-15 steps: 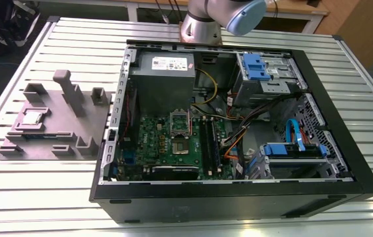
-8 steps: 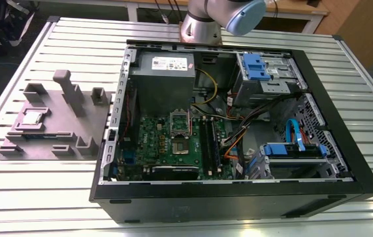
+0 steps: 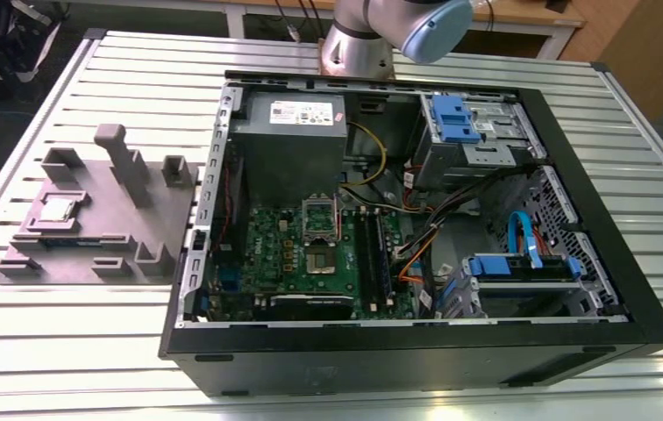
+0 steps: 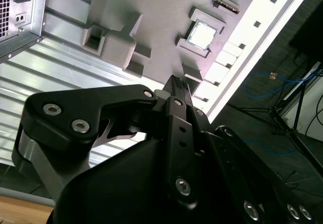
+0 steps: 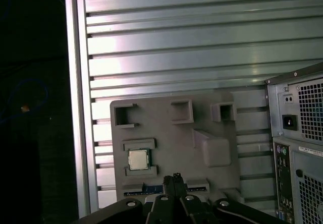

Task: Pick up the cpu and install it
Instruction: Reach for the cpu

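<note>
A slatted aluminium table (image 3: pixel 308 53) carried an open black computer case (image 3: pixel 425 351) lying on its side, with the base of the robot arm (image 3: pixel 390 35) rising behind it in the exterior view. Beside the case, toward the exterior view's left, sat a grey moulded parts fixture (image 3: pixel 132 219) with raised posts and recessed pockets. Inside the case a grey metal power supply (image 3: pixel 290 132) lay at the far end and a green motherboard (image 3: pixel 273 237) nearer the front, its CPU socket (image 3: pixel 322 232) open with the latch frame raised. The gripper (image 5: pixel 175 175) hung above the fixture in both wrist views, its black fingers pressed together at the tips with nothing between them, apart from the fixture surface. The cpu (image 5: pixel 138 159), a small square chip with a shiny metal top, rested flat in its framed pocket on the fixture, near the gripper's tips but untouched by them.
</note>
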Controlling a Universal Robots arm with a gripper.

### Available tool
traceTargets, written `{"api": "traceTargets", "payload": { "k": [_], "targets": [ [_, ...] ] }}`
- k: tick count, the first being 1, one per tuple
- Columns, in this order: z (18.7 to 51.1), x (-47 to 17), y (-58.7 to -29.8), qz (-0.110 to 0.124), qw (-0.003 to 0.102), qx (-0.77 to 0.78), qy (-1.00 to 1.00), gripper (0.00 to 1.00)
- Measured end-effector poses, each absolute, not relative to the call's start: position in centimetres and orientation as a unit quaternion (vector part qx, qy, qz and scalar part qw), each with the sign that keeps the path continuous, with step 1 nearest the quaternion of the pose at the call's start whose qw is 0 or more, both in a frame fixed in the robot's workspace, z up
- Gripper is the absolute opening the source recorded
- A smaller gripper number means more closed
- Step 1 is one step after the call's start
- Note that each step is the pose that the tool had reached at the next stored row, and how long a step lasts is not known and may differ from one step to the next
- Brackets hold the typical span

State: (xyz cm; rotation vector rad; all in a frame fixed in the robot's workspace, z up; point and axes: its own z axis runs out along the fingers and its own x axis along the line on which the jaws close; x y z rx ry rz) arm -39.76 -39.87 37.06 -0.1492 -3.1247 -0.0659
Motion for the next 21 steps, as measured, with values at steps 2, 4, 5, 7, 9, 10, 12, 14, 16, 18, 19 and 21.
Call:
{"api": "traceTargets", "payload": {
  "k": [2, 4, 5, 7, 9, 10, 12, 14, 16, 18, 19, 21],
  "targets": [
    [37.1, -39.8, -39.9, -0.021, 0.006, -0.048, -0.999, 0.1],
    [37.0, -39.9, -39.9, -0.021, 0.006, -0.048, -0.999, 0.1],
    [37.0, -40.0, -39.9, -0.021, 0.006, -0.048, -0.999, 0.1],
    [37.0, -40.2, -39.9, -0.021, 0.006, -0.048, -0.999, 0.1],
    [37.0, -40.5, -39.9, -0.021, 0.006, -0.048, -0.999, 0.1],
    [37.0, -40.6, -39.9, -0.021, 0.006, -0.048, -0.999, 0.1],
    [37.0, -40.9, -39.9, -0.021, 0.006, -0.048, -0.999, 0.1],
    [37.0, -41.2, -39.9, -0.021, 0.006, -0.048, -0.999, 0.1],
    [37.0, -41.5, -39.9, -0.021, 0.006, -0.048, -0.999, 0.1],
    [37.0, -41.8, -39.9, -0.021, 0.006, -0.048, -0.999, 0.1],
    [37.0, -41.9, -39.9, -0.021, 0.006, -0.048, -0.999, 0.1],
    [37.0, -42.2, -39.9, -0.021, 0.006, -0.048, -0.999, 0.1]
  ]
}}
